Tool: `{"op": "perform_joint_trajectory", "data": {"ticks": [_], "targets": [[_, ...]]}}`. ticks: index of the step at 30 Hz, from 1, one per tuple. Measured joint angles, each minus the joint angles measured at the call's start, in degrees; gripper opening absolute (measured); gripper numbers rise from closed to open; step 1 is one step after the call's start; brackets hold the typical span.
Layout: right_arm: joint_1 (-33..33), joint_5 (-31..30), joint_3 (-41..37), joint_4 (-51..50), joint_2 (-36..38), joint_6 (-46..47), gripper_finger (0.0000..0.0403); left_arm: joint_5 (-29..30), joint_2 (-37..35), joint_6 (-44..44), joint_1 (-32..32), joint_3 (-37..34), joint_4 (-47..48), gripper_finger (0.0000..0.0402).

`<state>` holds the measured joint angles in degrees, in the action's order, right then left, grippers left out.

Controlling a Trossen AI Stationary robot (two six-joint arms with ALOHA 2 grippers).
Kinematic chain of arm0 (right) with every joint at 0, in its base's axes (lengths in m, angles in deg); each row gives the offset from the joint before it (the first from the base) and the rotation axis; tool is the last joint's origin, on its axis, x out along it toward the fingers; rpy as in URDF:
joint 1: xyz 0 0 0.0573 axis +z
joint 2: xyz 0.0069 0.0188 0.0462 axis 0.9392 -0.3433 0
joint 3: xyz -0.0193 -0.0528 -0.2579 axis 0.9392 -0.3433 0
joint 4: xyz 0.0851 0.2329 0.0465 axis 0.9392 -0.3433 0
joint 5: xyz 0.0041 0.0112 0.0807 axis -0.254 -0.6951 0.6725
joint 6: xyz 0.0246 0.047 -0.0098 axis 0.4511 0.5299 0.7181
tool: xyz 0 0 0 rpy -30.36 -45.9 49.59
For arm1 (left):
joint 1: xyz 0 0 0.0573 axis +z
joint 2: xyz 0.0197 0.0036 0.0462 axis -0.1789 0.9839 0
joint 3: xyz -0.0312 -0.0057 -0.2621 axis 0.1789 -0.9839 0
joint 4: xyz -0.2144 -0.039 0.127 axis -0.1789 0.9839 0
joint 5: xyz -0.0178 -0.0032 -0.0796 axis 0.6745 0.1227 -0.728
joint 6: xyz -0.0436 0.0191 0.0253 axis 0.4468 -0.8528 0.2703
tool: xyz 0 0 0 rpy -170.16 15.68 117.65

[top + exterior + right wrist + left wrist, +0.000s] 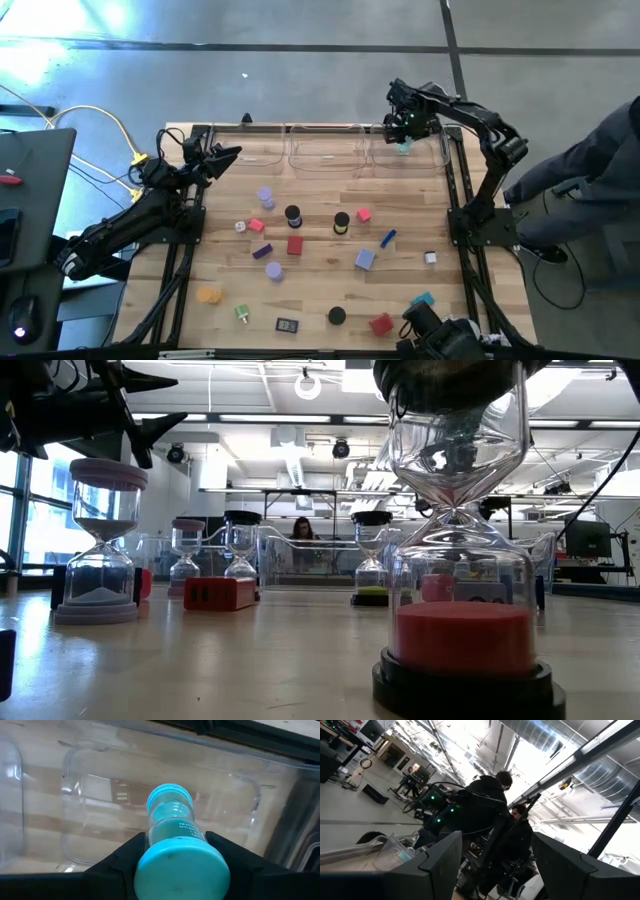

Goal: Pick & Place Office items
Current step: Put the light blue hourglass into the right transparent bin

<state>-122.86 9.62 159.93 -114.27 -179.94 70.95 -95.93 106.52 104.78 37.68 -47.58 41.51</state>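
My right gripper (404, 137) hangs over the rightmost clear tray (432, 160) at the table's far edge, shut on a teal sand timer (172, 827). My left gripper (226, 155) waits open at the far left, raised, with nothing between its fingers (442, 862). The other office items stand or lie loose on the wood: a lavender timer (266, 196), black-capped timers (293, 215), red blocks (295, 245), a blue stick (388, 238) and a lavender block (365, 259). My right gripper pinches the teal timer between its two fingers (125, 857) at its upper cap (181, 870), one finger on either side. The fingers come from above, pointing down. The timer hangs upright below them, its lower cap (170, 795) clear above the tray's floor.
Two more clear trays (325, 152) (255, 150) line the far edge. A red-sand timer (460, 650) stands close to the low camera. More pieces, among them a black cap (337, 316) and a red block (381, 324), lie near the front edge. A person sits at the right (590, 170).
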Motion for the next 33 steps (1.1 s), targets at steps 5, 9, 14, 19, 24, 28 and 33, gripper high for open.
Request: {"op": "perform_joint_trajectory", "data": {"ticks": [5,9,14,19,24,28,33], "targets": [[0.1,0.1,0.0,-0.7,0.0,0.2,0.0181,0.6,0.0,0.0,0.0,0.0,0.1,0.0234],[0.8,0.0,0.0,-0.7,0.0,0.2,0.0181,0.6,0.0,0.0,0.0,0.0,0.1,0.0234],[0.8,0.2,0.0,-0.7,0.0,0.1,0.0181,0.6,0.0,0.0,0.0,0.0,0.1,0.0234],[0.8,0.1,0.0,-0.7,0.0,-0.4,0.0181,0.6,0.0,0.0,0.0,0.0,0.1,0.0234],[0.8,0.2,0.0,-0.7,0.0,-0.4,0.0181,0.5,0.0,0.0,0.0,0.0,0.3,0.0234],[0.8,0.2,0.0,-0.7,0.0,-0.4,0.0181,0.5,0.0,0.0,0.0,0.0,0.5,0.0234],[0.8,0.2,0.0,-0.8,0.0,-1.3,0.0181,0.5,0.0,-0.4,0.0,0.0,0.5,0.0234]]}}
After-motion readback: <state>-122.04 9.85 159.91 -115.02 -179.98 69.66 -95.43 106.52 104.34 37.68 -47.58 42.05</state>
